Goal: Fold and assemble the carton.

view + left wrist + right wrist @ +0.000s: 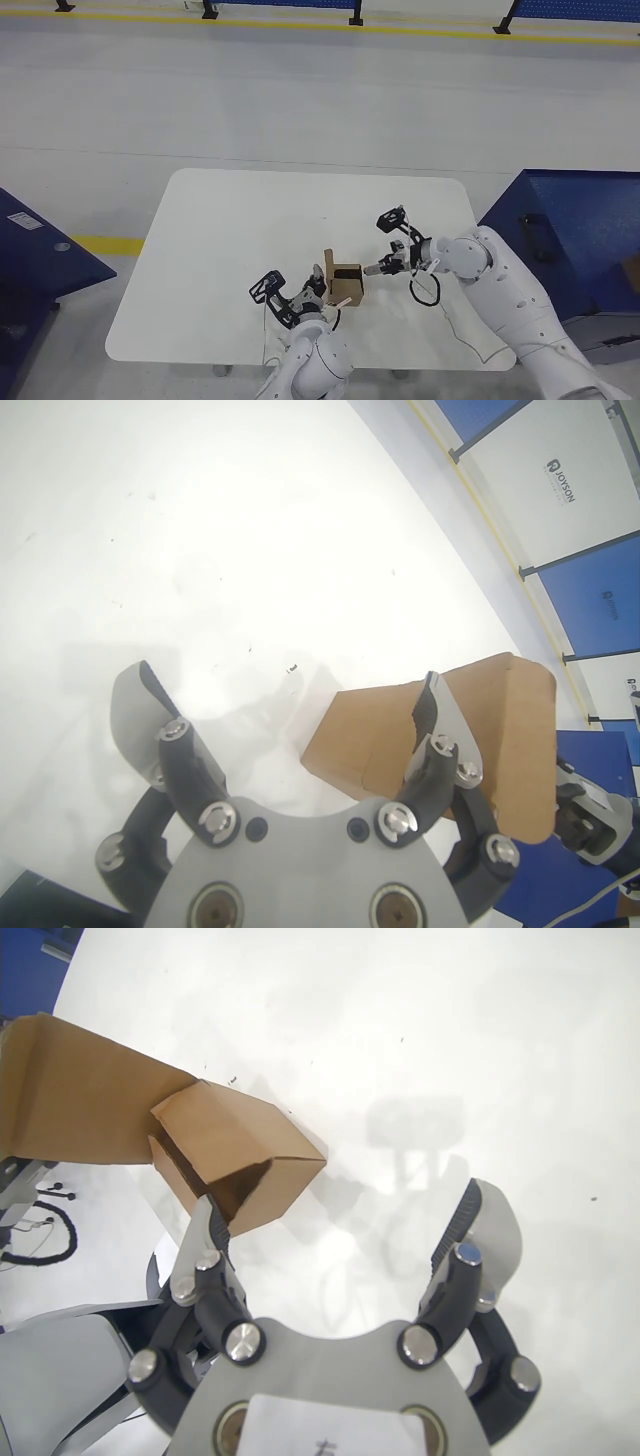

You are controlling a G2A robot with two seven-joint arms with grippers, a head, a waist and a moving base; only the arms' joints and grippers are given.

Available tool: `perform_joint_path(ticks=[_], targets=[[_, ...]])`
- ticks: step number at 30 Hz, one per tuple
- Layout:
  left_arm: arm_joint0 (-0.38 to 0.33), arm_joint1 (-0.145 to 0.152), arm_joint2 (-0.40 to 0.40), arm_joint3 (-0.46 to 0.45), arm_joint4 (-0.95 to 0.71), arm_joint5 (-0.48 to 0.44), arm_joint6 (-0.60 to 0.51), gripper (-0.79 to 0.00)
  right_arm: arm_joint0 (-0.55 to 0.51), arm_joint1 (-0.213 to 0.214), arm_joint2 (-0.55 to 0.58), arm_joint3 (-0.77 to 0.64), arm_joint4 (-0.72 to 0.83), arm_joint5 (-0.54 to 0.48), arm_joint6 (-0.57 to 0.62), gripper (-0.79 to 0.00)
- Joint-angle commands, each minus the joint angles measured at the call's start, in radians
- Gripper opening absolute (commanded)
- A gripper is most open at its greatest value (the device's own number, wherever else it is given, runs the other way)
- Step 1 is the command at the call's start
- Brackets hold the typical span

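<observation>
A small brown carton [344, 284] stands near the table's front edge, between my two grippers. One flap [327, 266] stands upright and the dark inside shows. My left gripper [292, 286] is open beside it; in the left wrist view one of its fingers [434, 712] lies against the carton [360, 730] wall, and the gripper [287, 705] holds nothing. On the carton's other side my right gripper [387, 243] is open. In the right wrist view that gripper [340, 1218] has one fingertip [209, 1220] at the carton's [240, 1143] open edge, away from the raised flap [75, 1098].
The white table [250, 220] is bare behind and to the left of the carton. A blue cart [570, 235] stands off the table's right side and another blue unit [35, 260] off its left. The table's front edge lies close to both grippers.
</observation>
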State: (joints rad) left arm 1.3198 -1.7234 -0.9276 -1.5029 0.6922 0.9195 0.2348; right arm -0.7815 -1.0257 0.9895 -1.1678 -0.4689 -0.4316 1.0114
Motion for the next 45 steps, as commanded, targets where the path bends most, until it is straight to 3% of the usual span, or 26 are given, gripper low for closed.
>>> perform_joint_path(ticks=[1, 5, 11, 15, 27, 41, 45], targets=[[0.007, 0.001, -0.007, -0.014, -0.028, -0.009, 0.023, 0.0, -0.007, 0.003, 0.01, 0.011, 0.021, -0.003, 0.018, 0.0], [0.013, 0.003, -0.008, -0.025, -0.059, -0.015, 0.052, 0.0, -0.009, 0.004, 0.018, 0.035, 0.074, -0.022, 0.036, 0.0], [0.015, 0.009, 0.026, -0.035, -0.05, -0.027, 0.057, 0.0, 0.028, -0.021, -0.066, 0.073, -0.031, 0.124, 0.026, 0.0], [0.014, 0.012, 0.049, -0.032, -0.027, -0.033, 0.044, 0.0, 0.066, -0.051, -0.127, 0.127, -0.044, 0.153, -0.01, 0.0], [-0.006, 0.01, 0.086, 0.017, 0.031, -0.018, -0.015, 0.0, 0.125, -0.107, -0.212, 0.198, -0.005, 0.107, -0.038, 0.0], [-0.019, 0.0, 0.045, 0.051, 0.051, -0.013, -0.052, 0.0, 0.094, -0.078, -0.1, 0.123, 0.118, 0.005, -0.034, 0.0], [-0.019, -0.001, 0.041, 0.055, 0.055, -0.018, -0.064, 0.0, 0.079, -0.074, -0.092, 0.086, 0.114, 0.025, -0.026, 0.0]])
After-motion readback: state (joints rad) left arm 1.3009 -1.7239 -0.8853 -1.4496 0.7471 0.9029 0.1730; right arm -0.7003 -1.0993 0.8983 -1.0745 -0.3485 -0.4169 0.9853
